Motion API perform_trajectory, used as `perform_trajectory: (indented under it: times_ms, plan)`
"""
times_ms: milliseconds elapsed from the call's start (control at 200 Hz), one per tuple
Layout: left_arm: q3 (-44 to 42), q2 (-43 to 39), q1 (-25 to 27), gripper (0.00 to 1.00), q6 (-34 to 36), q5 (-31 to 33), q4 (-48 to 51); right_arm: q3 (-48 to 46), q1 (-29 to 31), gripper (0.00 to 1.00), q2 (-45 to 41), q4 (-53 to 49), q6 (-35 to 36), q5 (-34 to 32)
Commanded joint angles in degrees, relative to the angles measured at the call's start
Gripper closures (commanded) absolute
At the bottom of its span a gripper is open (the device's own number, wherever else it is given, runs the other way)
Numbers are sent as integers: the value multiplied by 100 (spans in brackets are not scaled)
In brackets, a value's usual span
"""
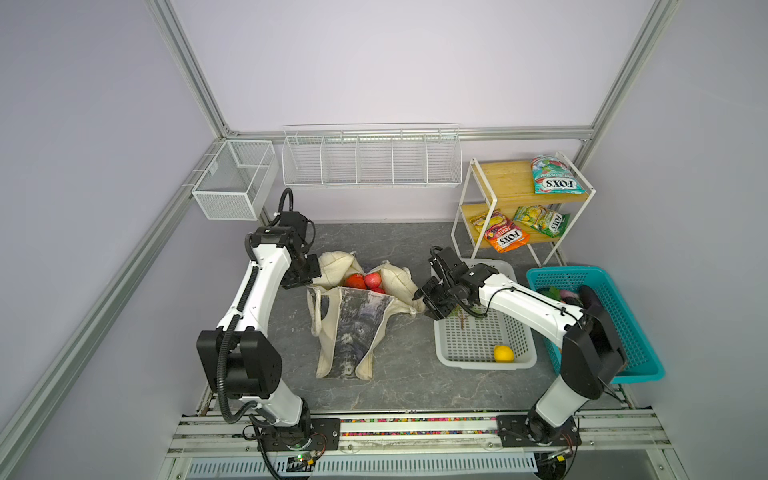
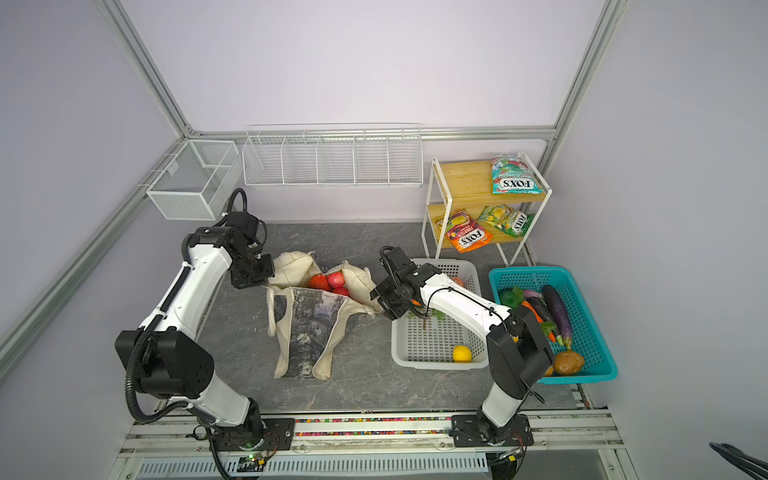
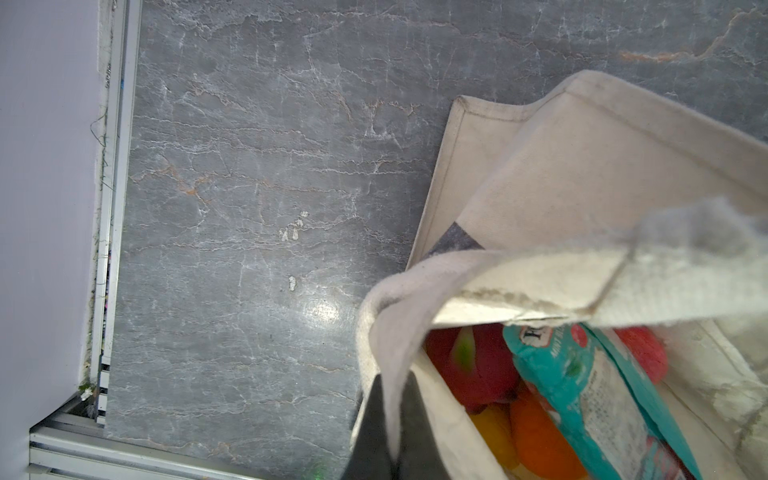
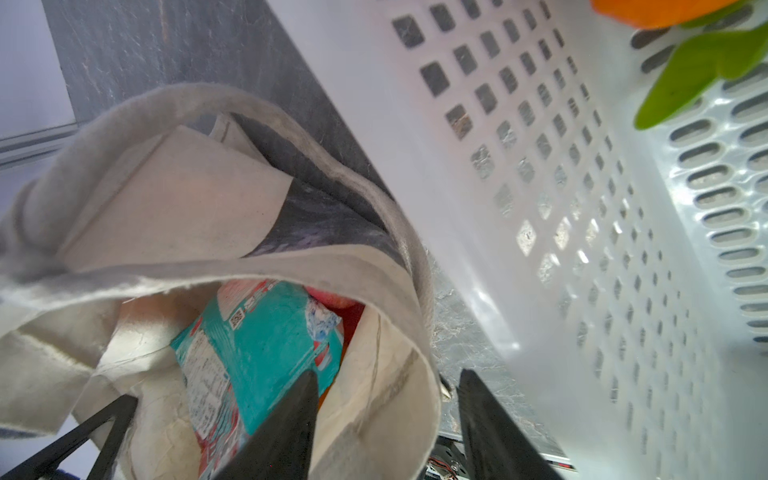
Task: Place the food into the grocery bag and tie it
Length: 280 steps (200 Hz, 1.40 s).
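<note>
The cream grocery bag (image 1: 361, 324) (image 2: 311, 320) lies on the grey tabletop, mouth toward the back. Red apples (image 1: 365, 281) (image 2: 328, 281) show in the mouth. The left wrist view also shows a pink dragon fruit (image 3: 469, 365) and a teal FOX'S packet (image 3: 590, 386) (image 4: 266, 345) inside. My left gripper (image 1: 309, 286) (image 3: 392, 415) is shut on a cream handle strap (image 3: 415, 299) at the bag's left rim. My right gripper (image 1: 422, 305) (image 4: 386, 374) is open astride the right rim, one finger inside and one outside. A yellow fruit (image 1: 503, 353) (image 2: 461, 353) lies in the white basket.
The white perforated basket (image 1: 478, 364) (image 4: 540, 208) stands just right of the bag, close beside my right gripper. A teal basket (image 1: 557, 272) of vegetables sits further right. A shelf rack (image 1: 465, 208) at the back right holds more FOX'S packets (image 1: 555, 174). Wire baskets (image 1: 370, 162) hang on the back wall.
</note>
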State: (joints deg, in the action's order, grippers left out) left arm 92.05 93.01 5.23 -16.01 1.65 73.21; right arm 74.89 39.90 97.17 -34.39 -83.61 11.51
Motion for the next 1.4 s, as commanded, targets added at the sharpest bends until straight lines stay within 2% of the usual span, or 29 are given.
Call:
perform_trajectory:
  times_ms: [0,275,395,495,625,750,885,975,1150,1395]
  plan:
    - [129,53,-58,100,19,55,44,21,43,47,219,133,-173,154]
    - [87,-54,-57,100,76,-100,-65,289,47,65,457,223,82,369]
    - [111,-101,-58,100,41,-238,-113,520,46,82,479,197,356,395]
    - [178,-181,-58,100,72,-531,-140,908,41,91,487,233,848,402]
    - [475,-385,-55,100,172,-1289,-255,2083,77,93,687,-18,1874,567]
    - [876,-628,-3,100,-177,-1821,-436,3755,256,93,1150,-799,3082,826]
    - [1296,-682,358,100,-318,-1750,-424,5729,547,93,1845,-1926,4214,1005]
    - [1428,-611,534,100,-286,-1686,-369,6491,662,93,2233,-2547,4582,1025]
    - [1333,-495,566,100,-151,-1577,-294,6274,675,93,2254,-2656,4679,866]
    - [632,-480,575,100,-42,-1334,-361,5331,521,93,2119,-2793,4741,619]
